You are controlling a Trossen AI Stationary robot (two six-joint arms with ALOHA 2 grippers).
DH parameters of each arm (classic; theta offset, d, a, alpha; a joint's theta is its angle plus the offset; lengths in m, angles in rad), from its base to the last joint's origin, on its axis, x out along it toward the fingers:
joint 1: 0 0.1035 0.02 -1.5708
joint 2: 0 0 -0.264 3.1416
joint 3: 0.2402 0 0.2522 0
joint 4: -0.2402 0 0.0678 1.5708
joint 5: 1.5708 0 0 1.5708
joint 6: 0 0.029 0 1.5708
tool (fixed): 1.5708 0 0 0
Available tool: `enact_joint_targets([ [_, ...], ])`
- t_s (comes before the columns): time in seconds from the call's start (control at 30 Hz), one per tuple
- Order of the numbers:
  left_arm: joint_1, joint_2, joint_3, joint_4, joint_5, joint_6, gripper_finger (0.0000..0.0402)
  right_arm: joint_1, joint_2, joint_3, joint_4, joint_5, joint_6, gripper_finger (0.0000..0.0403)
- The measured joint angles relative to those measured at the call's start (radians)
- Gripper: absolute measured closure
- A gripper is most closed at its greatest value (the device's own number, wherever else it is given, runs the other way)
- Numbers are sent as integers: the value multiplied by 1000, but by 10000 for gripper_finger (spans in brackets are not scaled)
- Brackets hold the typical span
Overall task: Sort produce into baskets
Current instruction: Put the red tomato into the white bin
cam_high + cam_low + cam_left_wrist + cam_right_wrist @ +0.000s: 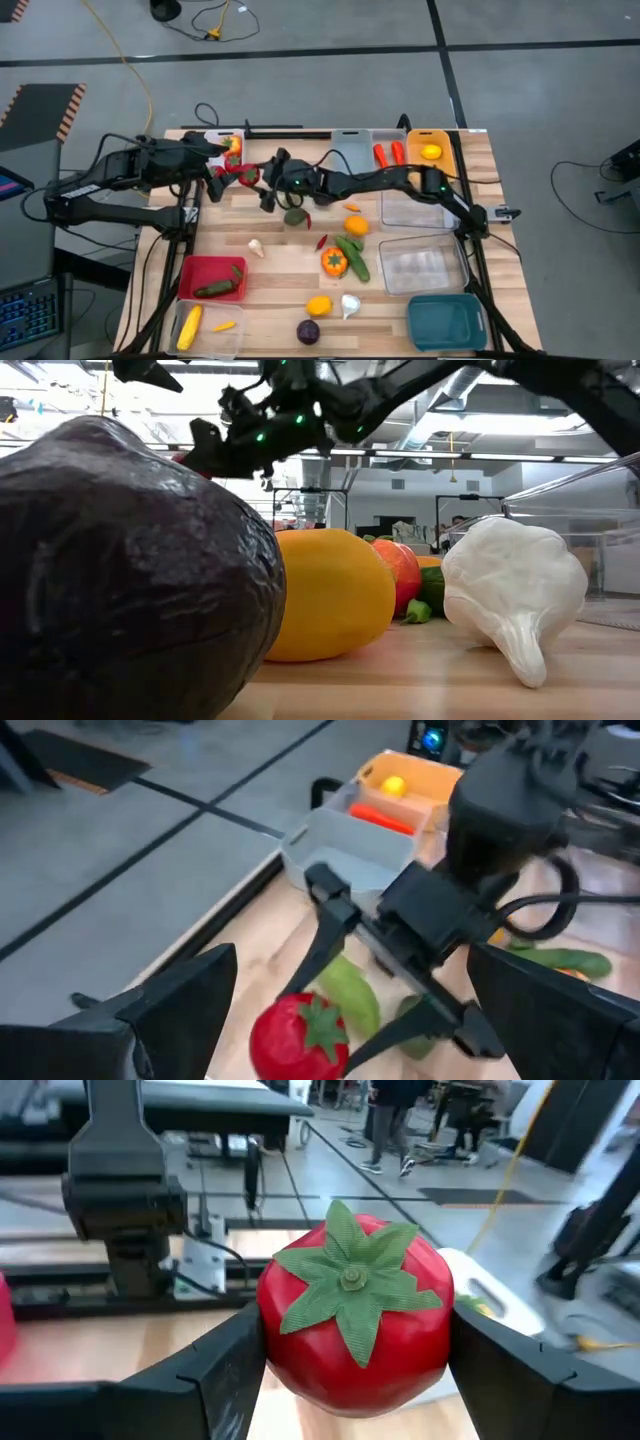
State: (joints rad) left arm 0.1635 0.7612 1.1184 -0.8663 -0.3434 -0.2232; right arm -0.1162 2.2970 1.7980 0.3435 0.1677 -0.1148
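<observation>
Near the far left of the surface [270, 262], your right gripper [247, 177] clamps a red tomato [352, 1316] (green leafy cap facing its camera), your left gripper [215, 165] spread open, seemingly empty, just beside it.

A wooden table [270, 290] seen from above. Two dark arms meet near its far edge, the right gripper [248, 176] holding a red tomato [247, 175] beside the left gripper [222, 170]. Loose produce lies mid-table: an orange tomato [334, 262], a cucumber [353, 256], garlic [350, 304]. A red basket [195, 270] near the left edge holds a cucumber; a teal basket [446, 322] sits at the near right corner.
</observation>
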Motion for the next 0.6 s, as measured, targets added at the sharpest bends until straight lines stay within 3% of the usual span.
enact_joint_targets([
  [0.17,0,8,0,-69,-32,3,18,-17,36,52,3,-90,70,97],
  [0.33,0,8,0,-160,-52,8,18,-16,30,74,-1,-92,100,97],
  [0.6,1,50,0,-200,-107,-305,18,-9,26,109,5,-92,116,97],
])
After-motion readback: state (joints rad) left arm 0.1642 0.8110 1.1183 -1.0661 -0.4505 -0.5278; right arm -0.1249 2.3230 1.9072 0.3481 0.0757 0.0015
